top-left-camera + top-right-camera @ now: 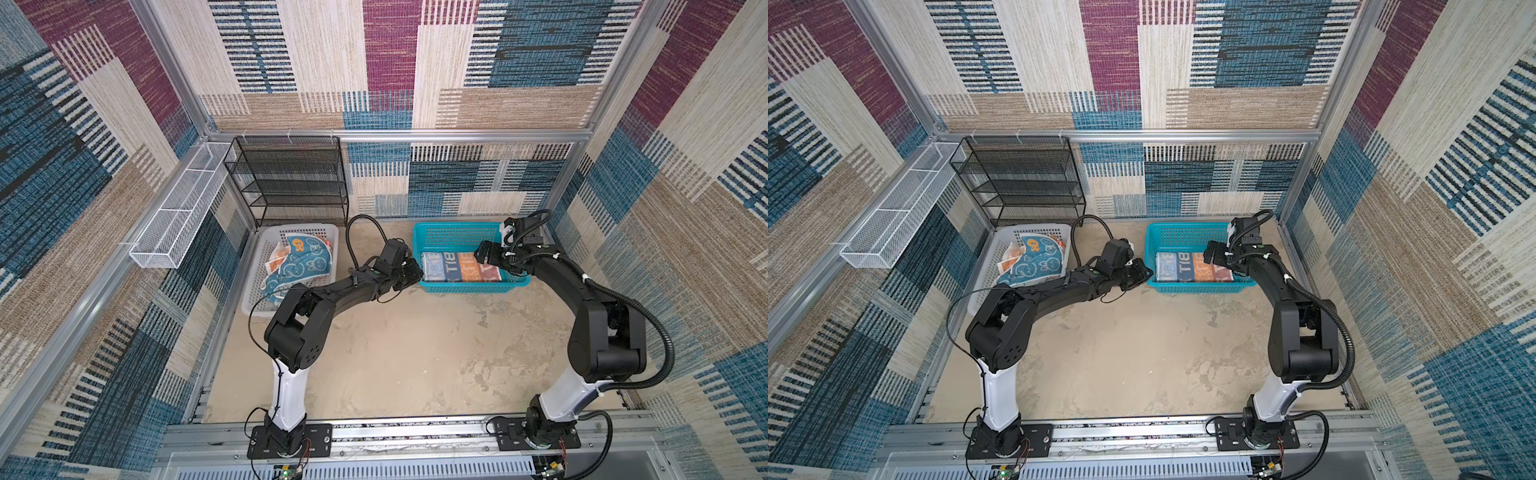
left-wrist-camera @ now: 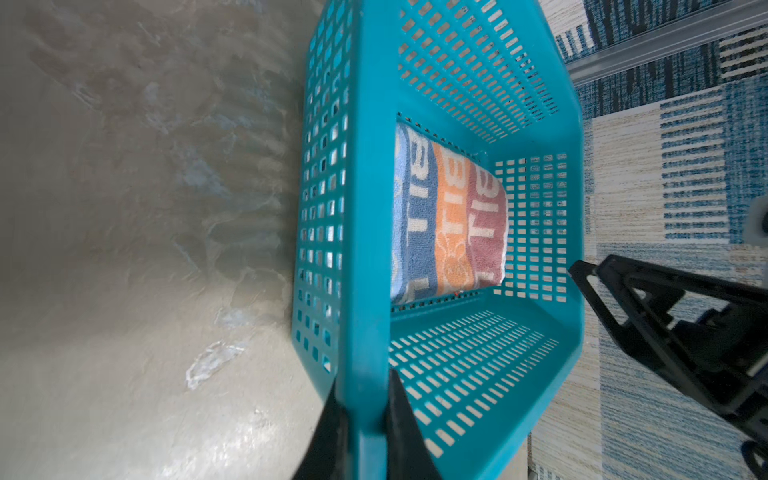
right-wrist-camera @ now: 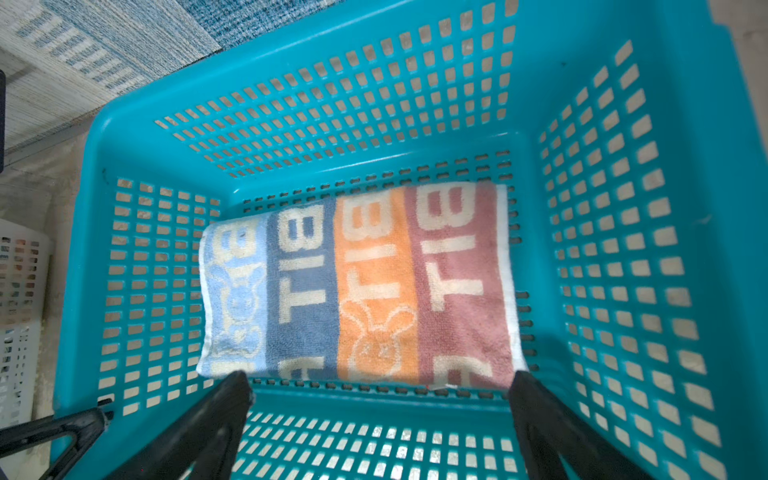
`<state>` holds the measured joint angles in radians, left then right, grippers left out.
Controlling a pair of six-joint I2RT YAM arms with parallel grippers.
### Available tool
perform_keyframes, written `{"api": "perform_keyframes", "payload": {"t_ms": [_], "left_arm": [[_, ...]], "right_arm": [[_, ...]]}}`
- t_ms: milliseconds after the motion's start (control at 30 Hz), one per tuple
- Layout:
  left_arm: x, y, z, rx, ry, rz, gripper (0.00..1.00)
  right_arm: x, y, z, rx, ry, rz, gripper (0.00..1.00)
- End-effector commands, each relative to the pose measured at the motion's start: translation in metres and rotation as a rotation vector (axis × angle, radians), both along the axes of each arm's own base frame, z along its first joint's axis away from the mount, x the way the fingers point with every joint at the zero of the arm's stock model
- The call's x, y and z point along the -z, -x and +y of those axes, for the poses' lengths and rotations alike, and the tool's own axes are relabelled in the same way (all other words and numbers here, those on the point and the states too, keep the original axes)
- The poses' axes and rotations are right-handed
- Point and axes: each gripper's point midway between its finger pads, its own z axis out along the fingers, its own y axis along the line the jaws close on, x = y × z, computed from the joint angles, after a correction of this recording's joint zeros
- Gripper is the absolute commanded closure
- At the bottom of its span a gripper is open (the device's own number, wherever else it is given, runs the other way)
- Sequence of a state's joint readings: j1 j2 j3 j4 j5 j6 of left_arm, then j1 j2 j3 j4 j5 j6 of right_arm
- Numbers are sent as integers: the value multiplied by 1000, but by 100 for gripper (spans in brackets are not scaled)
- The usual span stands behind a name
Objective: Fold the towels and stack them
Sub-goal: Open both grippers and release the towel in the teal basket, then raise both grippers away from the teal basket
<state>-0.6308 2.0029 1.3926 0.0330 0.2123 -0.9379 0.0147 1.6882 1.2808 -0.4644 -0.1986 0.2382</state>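
A folded towel (image 1: 457,269) (image 1: 1187,270) with blue, orange and red blocks and white letters lies flat on the floor of a teal basket (image 1: 453,227) (image 3: 291,95). My left gripper (image 2: 365,399) (image 1: 417,274) is shut on the left rim of this basket (image 2: 365,208). My right gripper (image 3: 380,380) (image 1: 484,254) hangs open just above the right end of the towel (image 3: 357,282), with nothing between its fingers. A crumpled teal-white towel (image 1: 301,268) and an orange towel (image 1: 276,258) lie in a white basket (image 1: 299,227) on the left.
A black mesh shelf (image 1: 291,178) stands at the back left behind the white basket. A white wire tray (image 1: 183,208) hangs on the left wall. Aluminium frame rails and patterned walls close in the sandy table (image 1: 395,353).
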Motion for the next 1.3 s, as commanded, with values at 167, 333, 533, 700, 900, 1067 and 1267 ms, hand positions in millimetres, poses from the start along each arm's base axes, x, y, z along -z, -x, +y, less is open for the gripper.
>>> {"api": "perform_keyframes", "payload": {"t_ms": [167,333,533,700,900,1067,1267], "left_arm": [[-7,-4,-27,2,21,-13,71],[-7,-9,-49,15,35,-26,70],[-11,-17,-72,33,65,-44,70],[-19,-16,-63,52,-7,-91,53],[-39,-8,-32,73,-184,-186,1],[-67,0,17,51,-399,-285,1],[-100,-4,118,-110,-651,-340,1]], "right_arm": [[-7,1,4,6,-33,-50,1],[-15,1,4,5,-38,-69,1],[-23,2,2,8,-37,-83,1],[-30,5,2,2,-29,-96,1],[-39,6,10,-25,-74,-122,1],[-55,8,32,-89,-112,-179,1],[-80,13,102,-265,-125,-283,1]]}}
